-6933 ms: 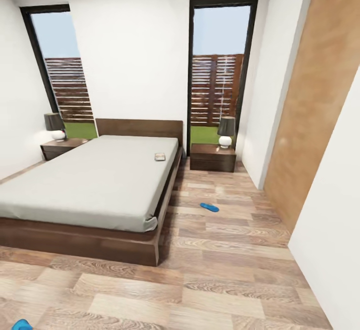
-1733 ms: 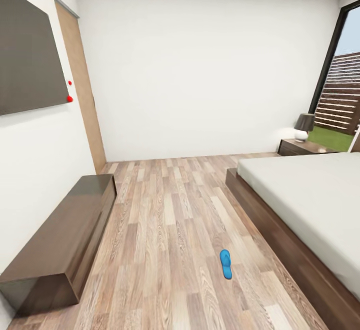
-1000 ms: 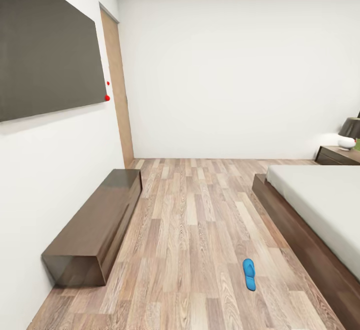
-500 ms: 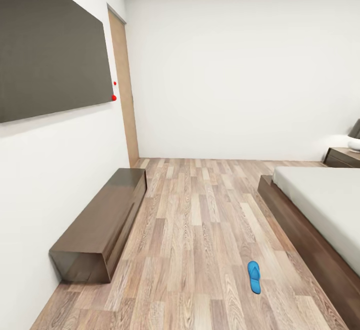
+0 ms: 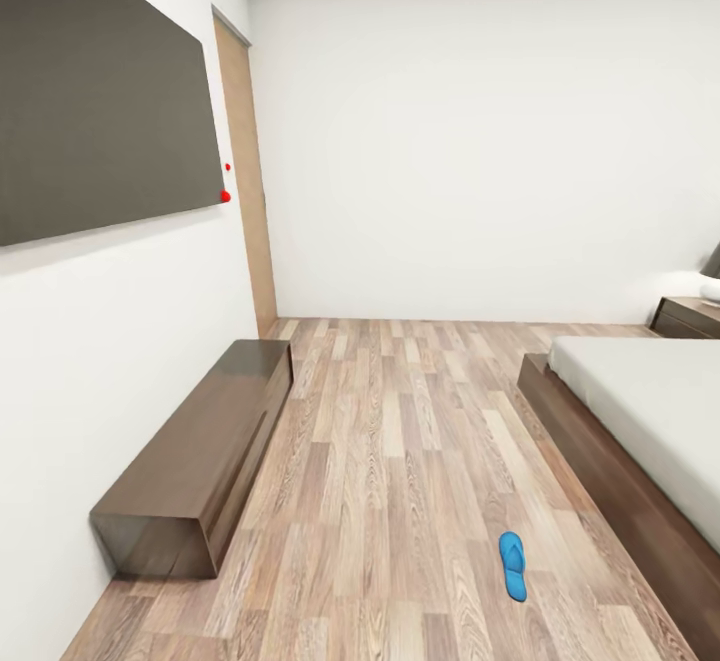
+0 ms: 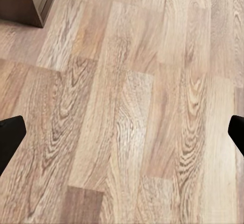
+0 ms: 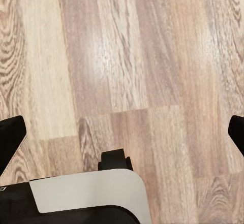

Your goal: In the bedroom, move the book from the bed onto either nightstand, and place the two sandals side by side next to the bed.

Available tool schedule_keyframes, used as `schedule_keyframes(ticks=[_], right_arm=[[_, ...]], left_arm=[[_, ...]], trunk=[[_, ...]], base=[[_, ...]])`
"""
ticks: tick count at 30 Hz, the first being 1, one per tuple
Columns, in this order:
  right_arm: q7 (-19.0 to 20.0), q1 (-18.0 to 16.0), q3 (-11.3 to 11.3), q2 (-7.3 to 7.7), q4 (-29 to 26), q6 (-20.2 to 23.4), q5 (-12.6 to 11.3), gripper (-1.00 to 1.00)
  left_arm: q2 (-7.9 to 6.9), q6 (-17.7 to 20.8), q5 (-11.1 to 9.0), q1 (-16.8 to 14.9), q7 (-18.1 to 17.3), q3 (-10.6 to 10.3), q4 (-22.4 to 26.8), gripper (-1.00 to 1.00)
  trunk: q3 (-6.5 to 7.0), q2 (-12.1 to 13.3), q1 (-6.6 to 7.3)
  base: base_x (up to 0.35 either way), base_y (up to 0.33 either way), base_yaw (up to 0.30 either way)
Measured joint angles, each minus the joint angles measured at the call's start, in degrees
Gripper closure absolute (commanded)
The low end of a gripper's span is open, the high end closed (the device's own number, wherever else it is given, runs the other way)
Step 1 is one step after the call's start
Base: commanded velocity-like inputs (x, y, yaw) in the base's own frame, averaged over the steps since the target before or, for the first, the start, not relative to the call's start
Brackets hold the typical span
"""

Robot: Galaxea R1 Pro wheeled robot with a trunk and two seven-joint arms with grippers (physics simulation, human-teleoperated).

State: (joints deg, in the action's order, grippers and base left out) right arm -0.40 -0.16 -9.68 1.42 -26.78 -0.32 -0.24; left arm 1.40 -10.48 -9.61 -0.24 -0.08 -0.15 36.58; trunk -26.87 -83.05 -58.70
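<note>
Left hand point(image 6: 122, 137) and right hand point(image 7: 122, 135) hanging wide, empty over the floor point(image 5: 400, 461); I'd be closing on the sandal point(image 5: 513, 565) squarely, stopping short of the bed point(image 5: 640, 411).

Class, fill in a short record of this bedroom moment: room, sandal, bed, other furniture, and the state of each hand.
room: white walls, wood-plank floor
sandal: one blue sandal flat on the floor, near the bed, apart from its frame
bed: bed at right, mattress bare where visible
furniture: low brown bench along left wall; nightstand beyond bed
left hand: open, empty
right hand: open, empty
</note>
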Motion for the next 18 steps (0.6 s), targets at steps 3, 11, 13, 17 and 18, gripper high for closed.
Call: schedule_keyframes(ticks=[3,11,13,17,18], right_arm=[[0.0,0.0,0.0,0.0,0.0,0.0,0.0,-1.0],[0.0,0.0,0.0,0.0,0.0,0.0,0.0,-1.0],[0.0,0.0,0.0,0.0,0.0,0.0,0.0,-1.0],[0.0,0.0,0.0,0.0,0.0,0.0,0.0,-1.0],[0.0,0.0,0.0,0.0,0.0,0.0,0.0,-1.0]], left_arm=[[0.0,0.0,0.0,0.0,0.0,0.0,0.0,-1.0],[0.0,0.0,0.0,0.0,0.0,0.0,0.0,-1.0],[0.0,0.0,0.0,0.0,0.0,0.0,0.0,-1.0],[0.0,0.0,0.0,0.0,0.0,0.0,0.0,-1.0],[0.0,0.0,0.0,0.0,0.0,0.0,0.0,-1.0]], trunk=[[0.0,0.0,0.0],[0.0,0.0,-0.02],[0.0,0.0,-0.03],[0.0,0.0,-0.03],[0.0,0.0,-0.03]], base=[[0.304,0.0,0.0],[0.127,0.0,0.0],[0.01,0.0,0.0],[0.004,0.0,0.0],[0.002,0.0,0.0]])
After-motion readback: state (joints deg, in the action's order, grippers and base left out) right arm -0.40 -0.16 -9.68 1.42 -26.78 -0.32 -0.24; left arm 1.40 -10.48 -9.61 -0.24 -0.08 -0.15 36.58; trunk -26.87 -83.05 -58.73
